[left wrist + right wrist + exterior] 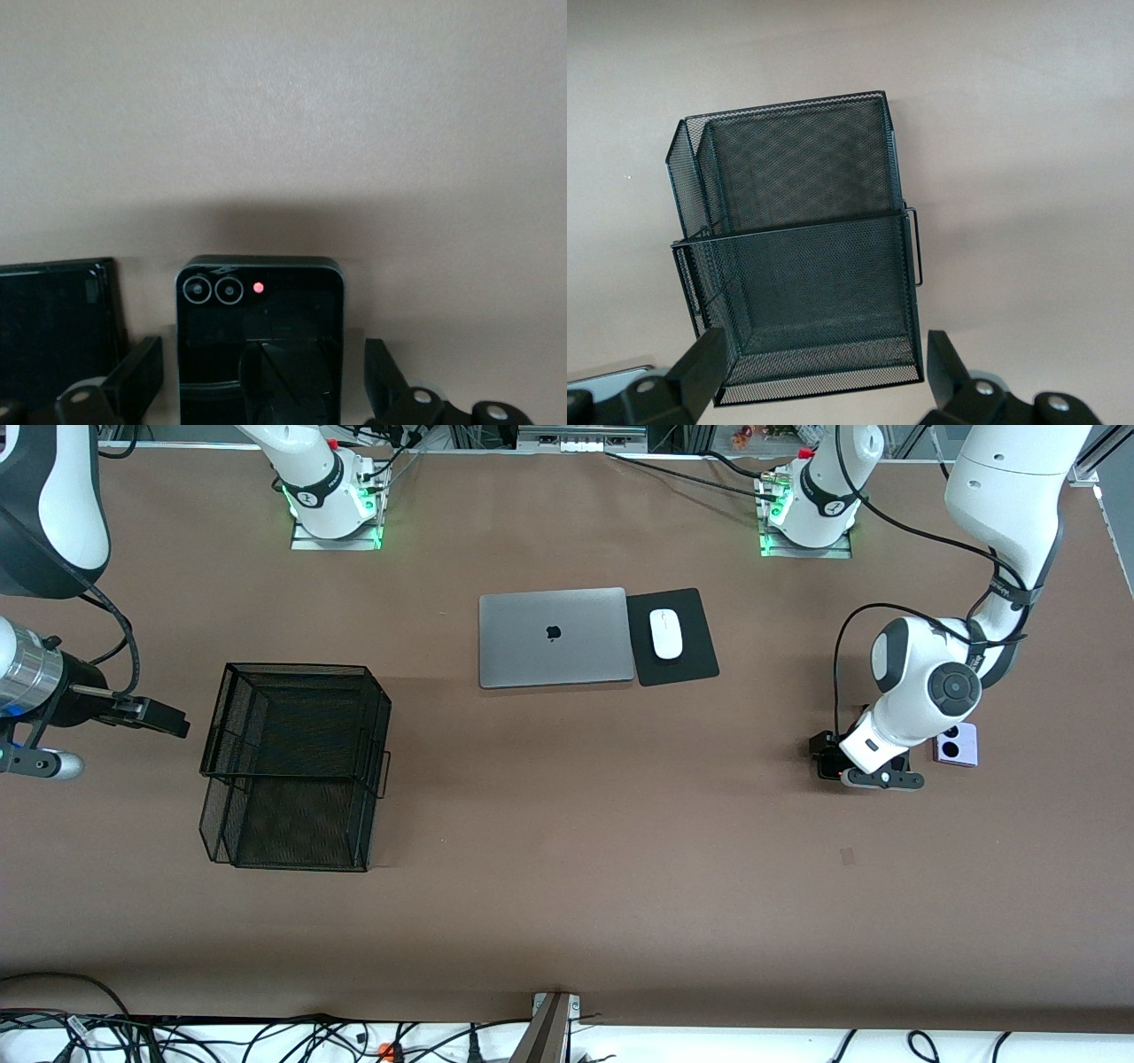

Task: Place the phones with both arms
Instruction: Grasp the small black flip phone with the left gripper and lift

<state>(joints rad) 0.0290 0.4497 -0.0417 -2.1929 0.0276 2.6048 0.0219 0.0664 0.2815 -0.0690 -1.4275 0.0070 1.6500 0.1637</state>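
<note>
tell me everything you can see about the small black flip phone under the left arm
The flip phone is squarish with rounded corners and a glossy black face, ringed by a dark frame. Two round camera lenses sit side by side in one corner, with a small red dot next to them. It lies flat on the brown table, folded shut, beside another black phone. The left claw hangs open astride it, fingers not touching.

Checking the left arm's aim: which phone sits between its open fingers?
The small black flip phone, with two camera rings and a red dot. The left gripper straddles it; the black slab lies beside, outside the fingers.
</note>
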